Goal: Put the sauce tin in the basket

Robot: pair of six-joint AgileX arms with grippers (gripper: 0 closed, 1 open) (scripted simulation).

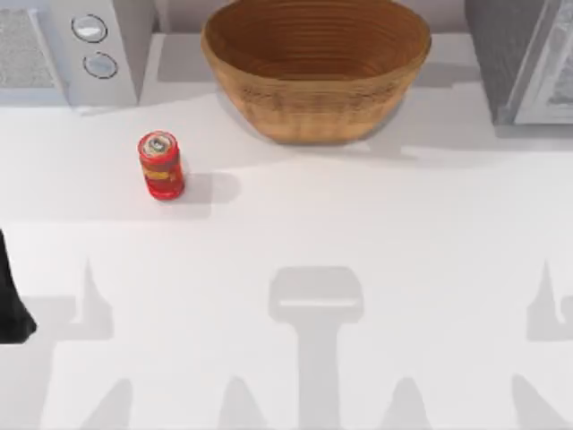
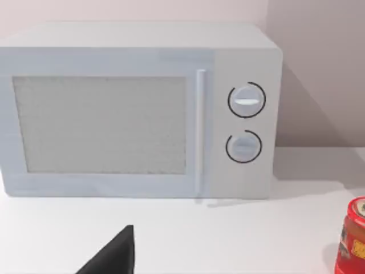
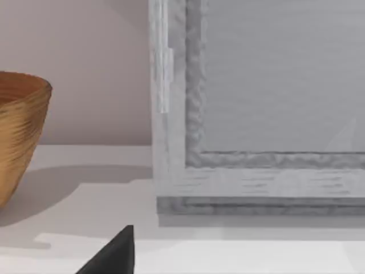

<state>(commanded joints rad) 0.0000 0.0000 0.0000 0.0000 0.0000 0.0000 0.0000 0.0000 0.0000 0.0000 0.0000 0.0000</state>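
The sauce tin (image 1: 161, 166) stands upright on the white table (image 1: 358, 224), its long axis vertical and its silvery top facing up, on the table's left half. Nothing touches it. It is in front of the white microwave (image 1: 72, 49), which sits at the back left corner, and to the left of the basket (image 1: 315, 67), with bare table between them. In the left wrist view the tin (image 2: 352, 237) shows at the picture's edge, its red side and yellow-orange band visible, with the microwave (image 2: 137, 108) and its two round dials facing the camera.

The basket stands at the back middle of the table, mouth up. A grey appliance (image 1: 524, 58) stands at the back right corner, well apart from the tin; the right wrist view shows its framed front (image 3: 274, 103) beside the basket's wall (image 3: 23, 131).

The left arm (image 1: 11, 305) is a dark shape at the table's left edge, parked well short of the tin. A dark finger tip (image 2: 114, 254) shows in the left wrist view, and another (image 3: 114, 254) in the right wrist view, low over bare table; for both grippers I cannot tell whether the fingers are apart or together.
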